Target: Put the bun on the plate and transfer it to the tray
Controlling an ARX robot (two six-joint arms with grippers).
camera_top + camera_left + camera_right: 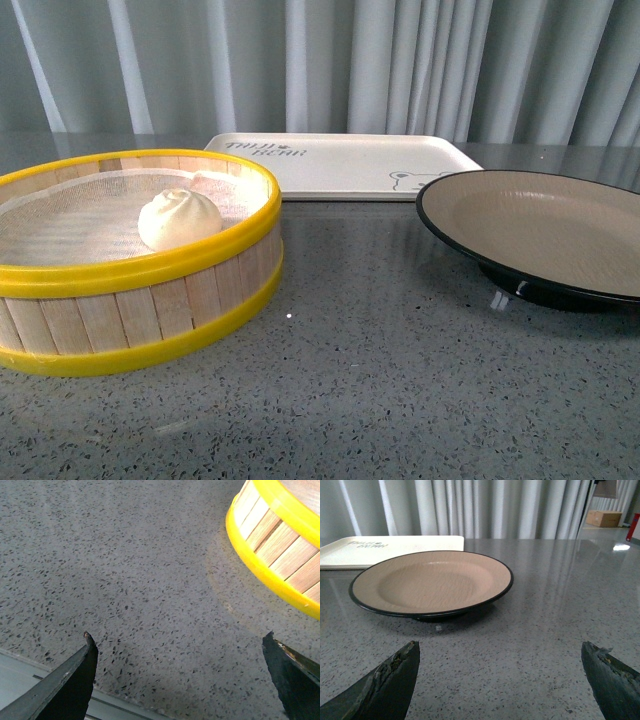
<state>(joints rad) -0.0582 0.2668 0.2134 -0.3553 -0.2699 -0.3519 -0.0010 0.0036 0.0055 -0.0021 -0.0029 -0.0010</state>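
The white pleated bun (178, 218) rests on mesh inside the yellow-rimmed wooden steamer basket (150, 300) at the left. A tan plate with a black rim (540, 225) (432, 582) stands empty at the right. Behind both lies the cream tray (345, 165) (380, 550), bare. Neither arm shows in the front view. My left gripper (177, 637) is open over bare countertop, with the basket's wall (280, 545) a short way off. My right gripper (500, 647) is open above the counter, short of the plate, nothing between its fingers.
A grey speckled stone countertop (380, 380) carries everything. Pale curtains (350, 60) hang behind the table. The table's edge (30, 680) shows close under the left gripper. A cardboard box (602, 517) sits far off in the room.
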